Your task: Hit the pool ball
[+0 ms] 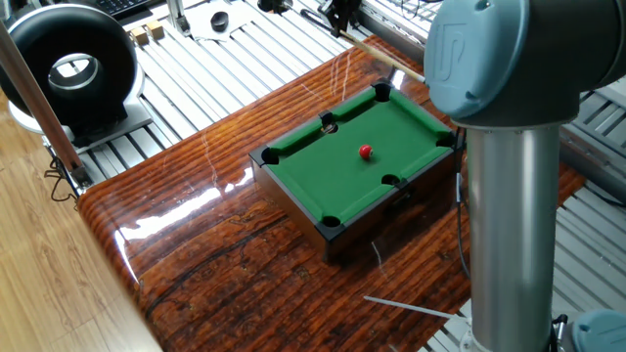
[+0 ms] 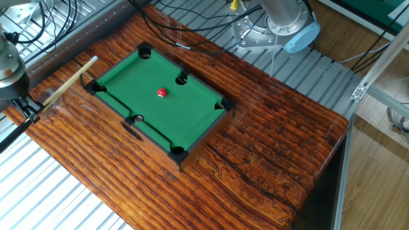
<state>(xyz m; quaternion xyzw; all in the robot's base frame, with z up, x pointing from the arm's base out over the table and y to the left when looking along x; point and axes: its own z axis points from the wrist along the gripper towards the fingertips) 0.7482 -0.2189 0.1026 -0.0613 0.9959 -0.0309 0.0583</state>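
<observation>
Wooden table (image 2: pixel 275 128) bears pool ball (image 2: pixel 162 92), untouched.

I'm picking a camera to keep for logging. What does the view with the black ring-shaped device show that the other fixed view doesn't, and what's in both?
Only that view: the black ring-shaped device and small wooden blocks beyond the table, and the arm's upright grey column blocking the near right.

Only the other fixed view: the arm's base and the gripper holding the cue stick.

Both: the mini pool table, red pool ball, cue stick, wooden tabletop.
</observation>
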